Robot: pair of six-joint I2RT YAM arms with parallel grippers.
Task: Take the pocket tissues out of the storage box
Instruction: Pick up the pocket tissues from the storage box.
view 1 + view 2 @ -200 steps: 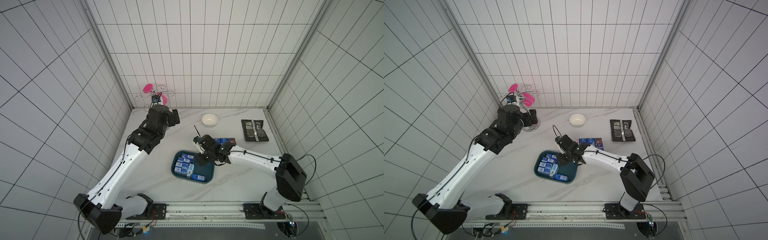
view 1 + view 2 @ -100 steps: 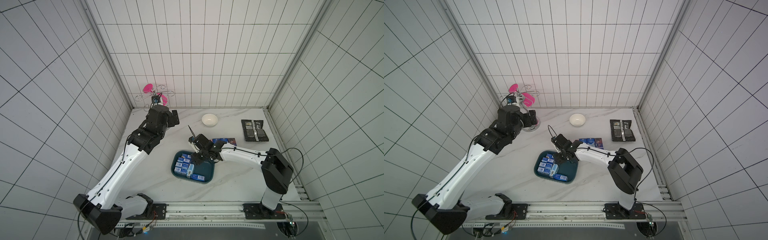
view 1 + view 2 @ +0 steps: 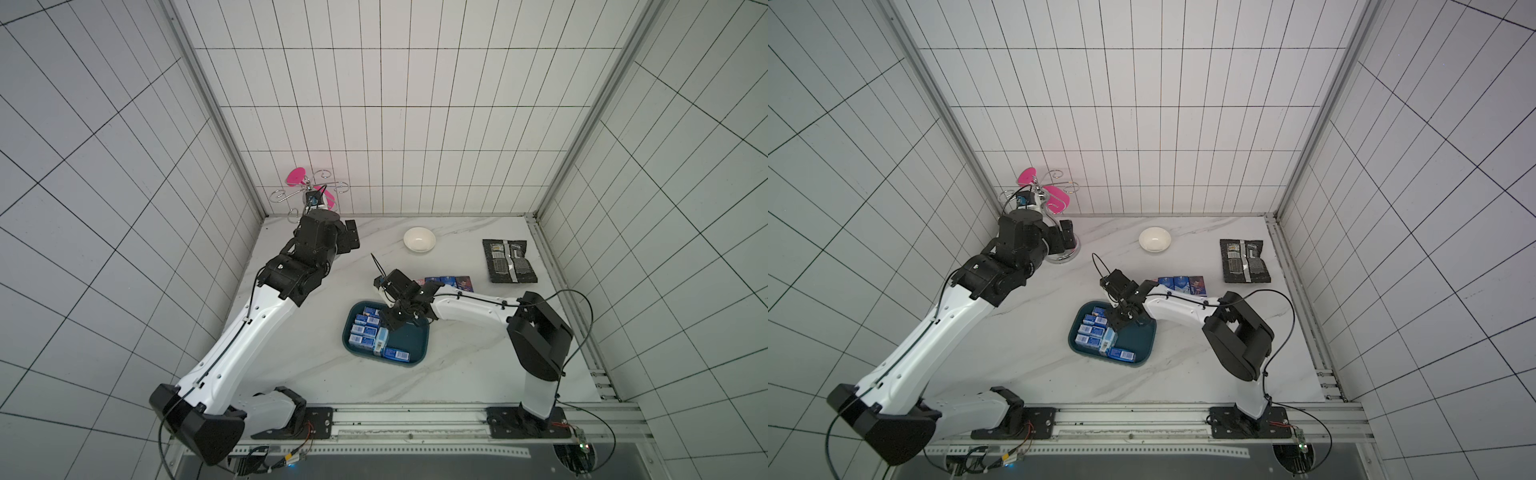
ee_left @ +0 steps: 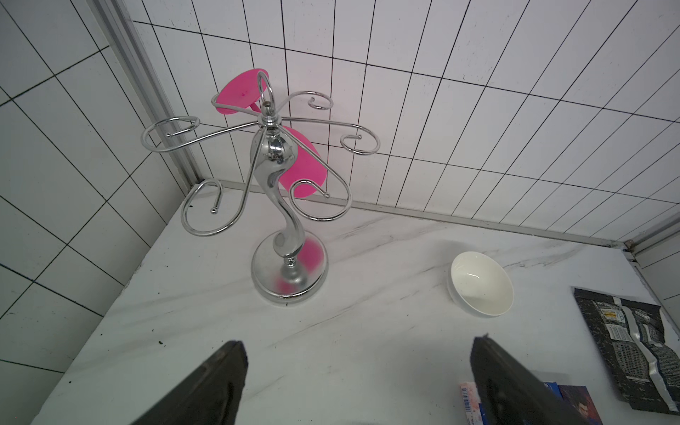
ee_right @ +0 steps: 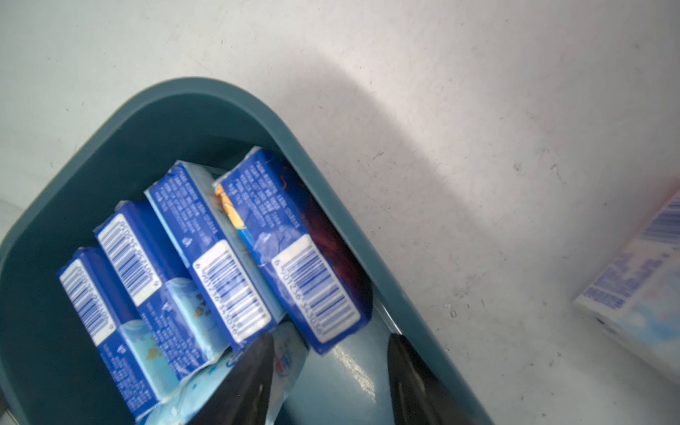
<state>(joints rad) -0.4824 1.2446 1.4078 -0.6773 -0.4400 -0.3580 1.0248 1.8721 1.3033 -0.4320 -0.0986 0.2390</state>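
- Hanging over your storage box, the right gripper is spread beside the pocket tissues.
- Your left gripper is spread, empty, well apart from that box.

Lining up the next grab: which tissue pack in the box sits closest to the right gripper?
The lone pale-blue pack, crosswise against the dark-blue row's ends; the open right gripper sits right over it.

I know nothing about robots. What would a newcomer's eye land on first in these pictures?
First, the dark teal storage box in the middle of the table, with blue pocket tissues lined up inside and the right gripper open over them. Next, the bright pink cup hanging upside down on a chrome stand in the far left corner.
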